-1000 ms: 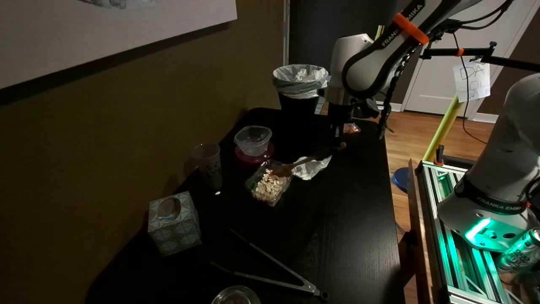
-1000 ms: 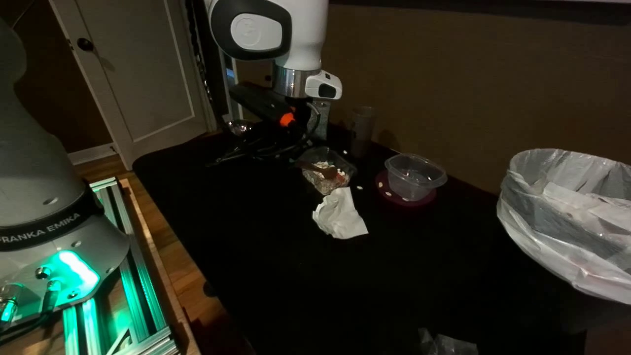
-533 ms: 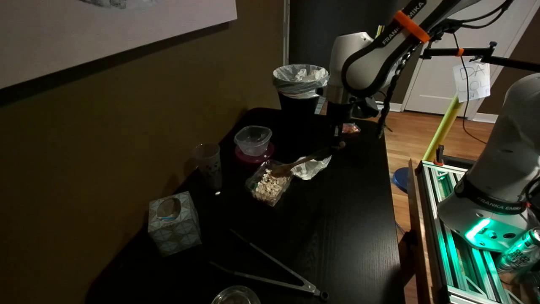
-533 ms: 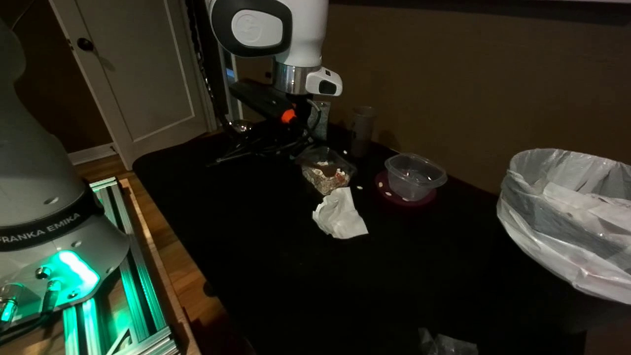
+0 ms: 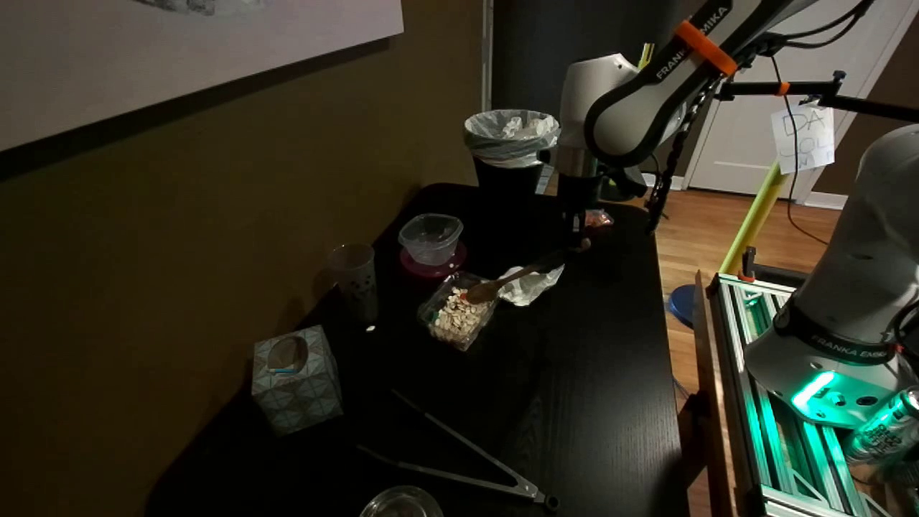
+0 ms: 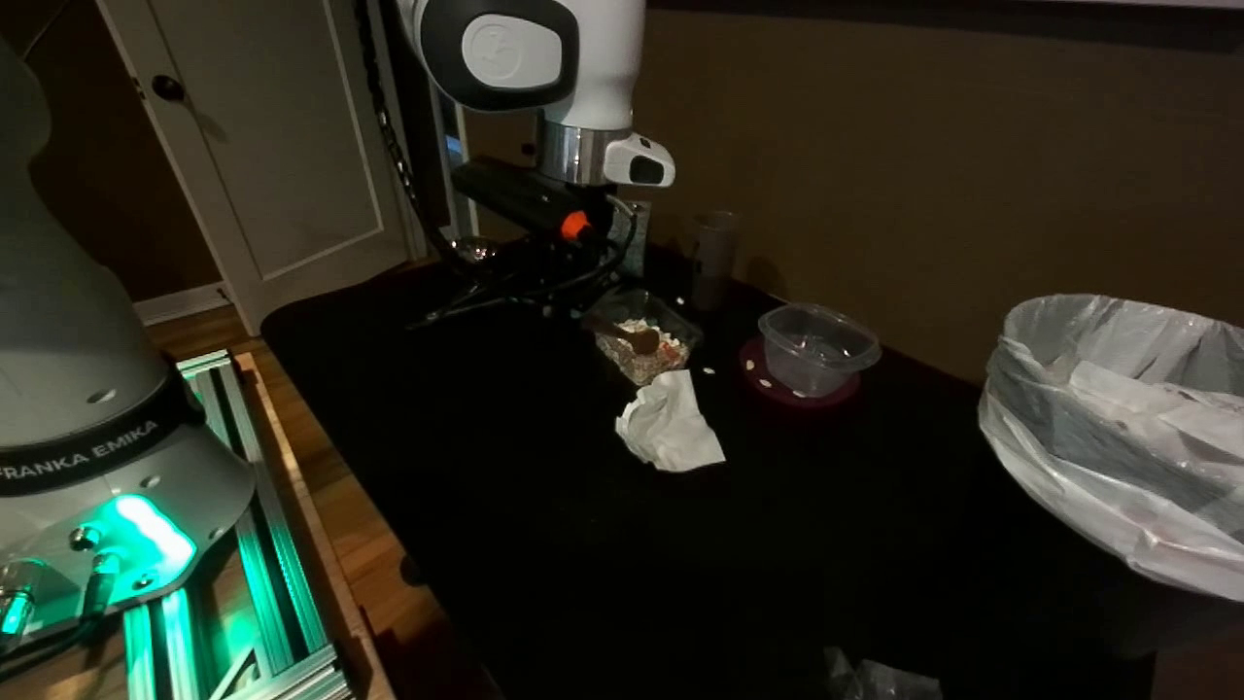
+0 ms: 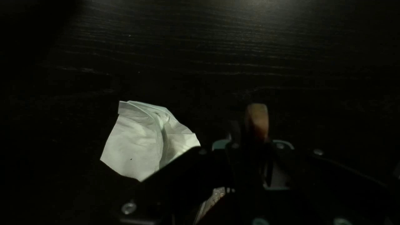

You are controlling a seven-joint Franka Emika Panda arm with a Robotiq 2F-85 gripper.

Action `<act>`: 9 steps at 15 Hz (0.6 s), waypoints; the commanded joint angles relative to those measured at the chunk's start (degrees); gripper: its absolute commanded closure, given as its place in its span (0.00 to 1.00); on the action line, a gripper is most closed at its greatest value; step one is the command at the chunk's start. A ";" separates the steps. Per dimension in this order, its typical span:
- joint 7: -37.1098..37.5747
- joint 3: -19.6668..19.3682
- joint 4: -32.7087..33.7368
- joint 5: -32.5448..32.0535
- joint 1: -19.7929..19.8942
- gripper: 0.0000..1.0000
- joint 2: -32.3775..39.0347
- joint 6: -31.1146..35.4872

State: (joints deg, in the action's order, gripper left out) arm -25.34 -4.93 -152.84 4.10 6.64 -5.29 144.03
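Wooden spoon, one, slender-handled, with a rounded bowl; held aslant by the gripper, the jaws closed down to the thickness of the handle, whose blunt end is seen in the wrist view projecting between them; spoon's bowl located within the outline of the clear plastic container in both exterior views, its contact with the pale flakes inside not to be told; handle gripped near its far end, presumably so that the container is reached with the jaws well clear of its rim; white paper napkin, one, thin and creased, laid on the table just beside the container, perhaps as a catch for spills; clear plastic tub, rounded-square, set upon a dark red disc, on which stray flakes are scattered; tissue box, of card patterned in triangles, stood with its opening turned upward for reach; tumbler, tall and spotted, stood between tissue box and tub; tongs, of smooth metal, laid flat with the arms spread; bin, black, placed at the table's end, its wrinkled plastic liner folded over the rim, apparently to be held in place; table top black, faintly grained like wood.
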 commanded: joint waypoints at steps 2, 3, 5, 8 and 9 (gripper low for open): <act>3.19 0.38 -0.67 -6.22 -1.20 0.97 -2.86 -3.05; 4.44 0.54 -1.09 -8.72 -1.08 0.97 -3.72 -4.25; 8.28 0.92 -1.76 -14.76 -0.51 0.97 -5.45 -7.55; 13.47 1.33 -2.74 -23.00 0.14 0.97 -9.39 -14.25; 14.02 1.29 -3.20 -24.43 0.16 0.97 -11.12 -16.57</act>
State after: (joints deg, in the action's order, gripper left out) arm -15.05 -4.31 -153.40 -14.59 5.94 -10.37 133.36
